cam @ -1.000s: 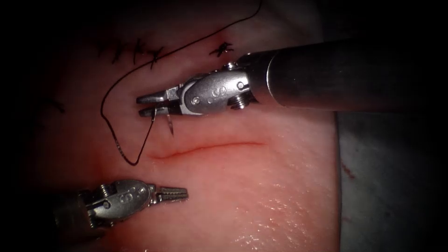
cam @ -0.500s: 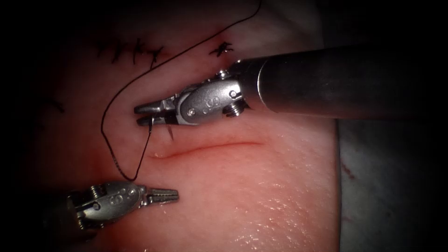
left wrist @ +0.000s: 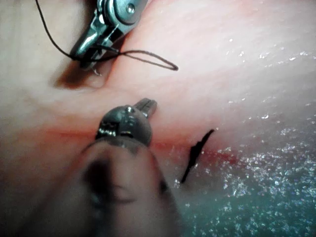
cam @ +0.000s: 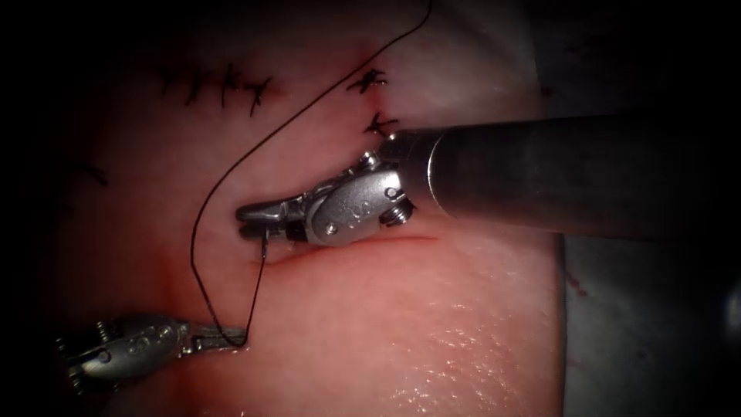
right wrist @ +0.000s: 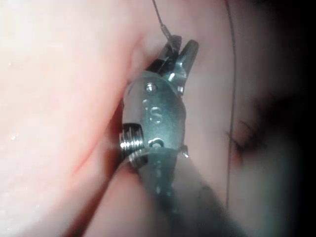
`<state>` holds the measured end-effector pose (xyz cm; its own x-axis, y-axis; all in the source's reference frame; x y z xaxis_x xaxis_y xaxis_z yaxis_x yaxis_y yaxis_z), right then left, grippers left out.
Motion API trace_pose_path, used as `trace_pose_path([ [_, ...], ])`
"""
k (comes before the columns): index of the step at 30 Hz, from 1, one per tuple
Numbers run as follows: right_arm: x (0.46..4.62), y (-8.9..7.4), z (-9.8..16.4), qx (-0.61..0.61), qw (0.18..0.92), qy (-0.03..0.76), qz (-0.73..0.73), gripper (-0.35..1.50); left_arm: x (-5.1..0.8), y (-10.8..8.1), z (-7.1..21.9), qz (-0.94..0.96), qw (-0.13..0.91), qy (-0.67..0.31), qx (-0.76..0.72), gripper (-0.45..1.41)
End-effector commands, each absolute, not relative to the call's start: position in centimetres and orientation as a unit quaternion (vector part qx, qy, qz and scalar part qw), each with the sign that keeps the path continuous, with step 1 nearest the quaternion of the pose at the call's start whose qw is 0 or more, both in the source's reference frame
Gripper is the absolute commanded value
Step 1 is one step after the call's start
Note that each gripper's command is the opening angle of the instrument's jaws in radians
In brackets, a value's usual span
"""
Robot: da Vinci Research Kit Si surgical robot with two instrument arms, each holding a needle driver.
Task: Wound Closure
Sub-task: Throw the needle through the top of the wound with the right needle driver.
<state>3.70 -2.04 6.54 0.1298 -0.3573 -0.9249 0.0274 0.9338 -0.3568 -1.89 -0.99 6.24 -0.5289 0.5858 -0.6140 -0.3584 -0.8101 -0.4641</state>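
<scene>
The right arm's steel needle driver [cam: 251, 220] lies low over the pale pink slab of tissue [cam: 432, 309], its fingers closed on the thin curved steel needle [cam: 265, 245] near the end where the thread joins — how far along the curve cannot be told, since most of the needle sits hidden under the tool. The needle sits at the left end of the shallow red cut [cam: 386, 239], right at the tissue surface; whether its point is in the tissue cannot be told. From the closed fingers the fine black thread [cam: 202, 232] drops down to a loop beside the left arm's steel needle driver [cam: 231, 337], then runs back up in a long arc over the tissue to the upper edge of the endoscope view. The left tool's fingers are together and rest on the tissue below the cut, touching or just beside the thread loop — they hold nothing that can be made out. Dark stitched knots [cam: 224, 85] sit in a row on the tissue above the cut, with two more [cam: 374, 100] near the right tool's shaft.
</scene>
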Motion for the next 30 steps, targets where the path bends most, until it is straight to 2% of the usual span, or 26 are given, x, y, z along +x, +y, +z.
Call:
trace_pose_path([
  [1,3.74,-2.08,6.59,-0.132,0.739,0.648,-0.129,-0.35,-1.93,-0.98,6.32,0.863,0.275,-0.14,-0.4,-0.45],
  [24,3.42,-2.63,7.23,-0.114,0.757,0.635,-0.103,-0.35,-2.09,-0.76,6.35,0.861,0.288,-0.14,-0.395,-0.45],
  [30,3.48,-2.53,7.06,-0.107,0.758,0.636,-0.095,-0.35,-2.23,-0.63,6.39,0.86,0.298,-0.138,-0.391,-0.45],
])
